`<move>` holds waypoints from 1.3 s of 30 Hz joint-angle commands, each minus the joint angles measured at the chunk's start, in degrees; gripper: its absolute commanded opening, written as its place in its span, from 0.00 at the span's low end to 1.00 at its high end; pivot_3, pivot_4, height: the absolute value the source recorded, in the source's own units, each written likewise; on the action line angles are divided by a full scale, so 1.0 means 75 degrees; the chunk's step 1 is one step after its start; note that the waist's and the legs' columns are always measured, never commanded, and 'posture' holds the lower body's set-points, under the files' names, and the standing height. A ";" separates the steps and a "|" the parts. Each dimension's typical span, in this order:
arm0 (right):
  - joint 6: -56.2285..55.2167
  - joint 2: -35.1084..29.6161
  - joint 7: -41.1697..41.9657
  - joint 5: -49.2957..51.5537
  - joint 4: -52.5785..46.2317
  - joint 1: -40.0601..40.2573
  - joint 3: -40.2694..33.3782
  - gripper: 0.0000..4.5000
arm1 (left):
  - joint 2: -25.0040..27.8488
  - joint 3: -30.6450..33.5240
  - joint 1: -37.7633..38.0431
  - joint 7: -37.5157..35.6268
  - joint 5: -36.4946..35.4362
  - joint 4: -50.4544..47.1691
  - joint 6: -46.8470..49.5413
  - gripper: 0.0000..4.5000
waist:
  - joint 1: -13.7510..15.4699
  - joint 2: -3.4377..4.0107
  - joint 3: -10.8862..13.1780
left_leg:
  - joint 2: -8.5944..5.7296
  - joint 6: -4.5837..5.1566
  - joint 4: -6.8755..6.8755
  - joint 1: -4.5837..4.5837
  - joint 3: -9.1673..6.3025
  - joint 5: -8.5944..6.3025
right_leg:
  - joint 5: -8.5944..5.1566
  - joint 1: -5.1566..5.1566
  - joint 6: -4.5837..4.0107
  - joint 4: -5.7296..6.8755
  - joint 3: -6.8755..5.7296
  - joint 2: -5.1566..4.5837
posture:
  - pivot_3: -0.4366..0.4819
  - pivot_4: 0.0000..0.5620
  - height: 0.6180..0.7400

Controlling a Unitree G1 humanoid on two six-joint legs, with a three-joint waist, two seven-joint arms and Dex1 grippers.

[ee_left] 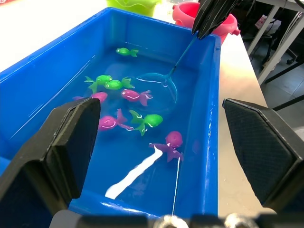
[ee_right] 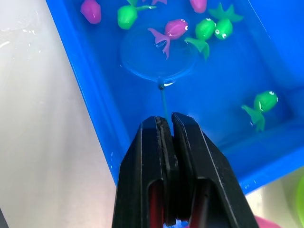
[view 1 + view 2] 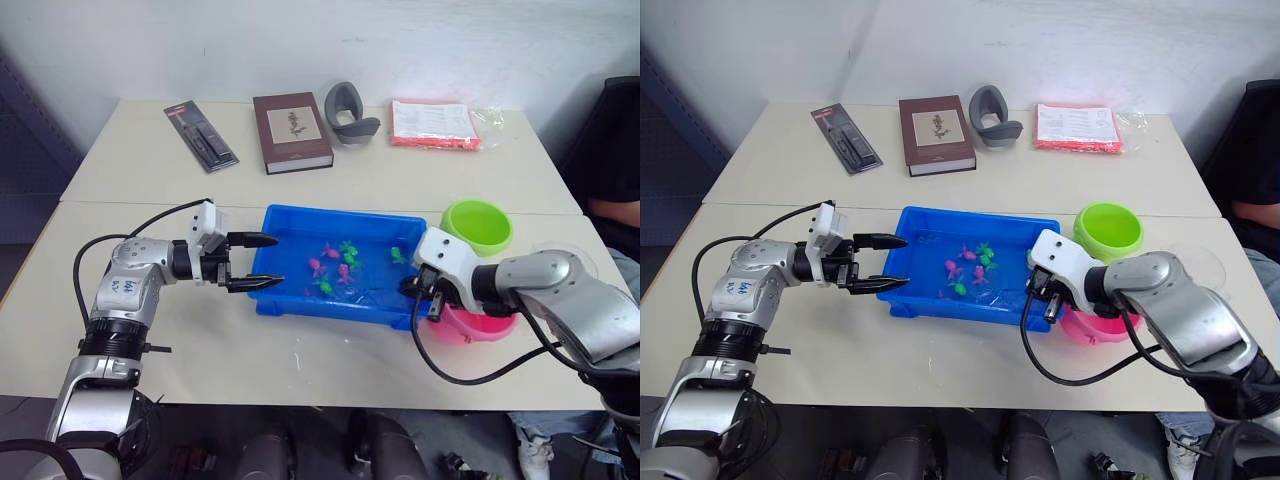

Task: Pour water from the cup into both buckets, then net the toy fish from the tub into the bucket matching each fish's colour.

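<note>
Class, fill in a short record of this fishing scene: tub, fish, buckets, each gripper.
tub: blue tub holding water, mid-table
fish: green and magenta toy fish floating inside
net: small round net dipped among the fish
right gripper: right gripper shut on the net's handle
left gripper: left gripper open at the tub's end
buckets: green bucket and pink bucket beside the tub

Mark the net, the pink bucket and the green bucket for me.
net (image 2: 159, 61), right wrist view, on its round hoop in the water.
pink bucket (image 3: 478, 327), left eye view, on its near wall.
green bucket (image 3: 478, 227), left eye view, on its inside.
</note>
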 commanded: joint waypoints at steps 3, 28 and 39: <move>-0.0565 -0.0073 -0.0178 -0.0231 -0.0107 0.0134 -0.0210 0.00 | 0.0058 0.0124 -0.0152 -0.0071 0.0008 -0.0020 -0.0092 0.99 | -0.0001 0.0000 0.0000 | 0.0000 0.0000 0.0000 0.0000 0.0001 0.0000 | 0.0000 0.0000 0.0000 0.0000 0.0001 0.0000 | 0.48 0.27 1.00; -0.1742 0.0377 -0.0352 0.0632 -0.1530 0.2378 -0.2726 0.00 | 0.0109 0.0182 -0.0106 -0.0233 -0.0344 -0.0741 0.0419 0.99 | 0.0038 0.0000 0.0000 | 0.0000 0.0000 -0.0001 -0.0001 0.0019 0.0000 | 0.0000 0.0000 0.0000 -0.0002 0.0001 0.0002 | 0.48 0.27 1.00; -0.2067 0.1809 -0.0841 0.1990 -0.3577 0.5704 -0.6603 0.00 | -0.0573 -0.0062 0.0343 -0.0077 -0.0945 -0.2043 0.1279 0.99 | 0.0046 0.0002 -0.0002 | -0.0003 0.0001 -0.0006 0.0011 0.0000 0.0000 | 0.0000 0.0012 0.0001 0.0001 0.0013 0.0004 | 0.48 0.27 1.00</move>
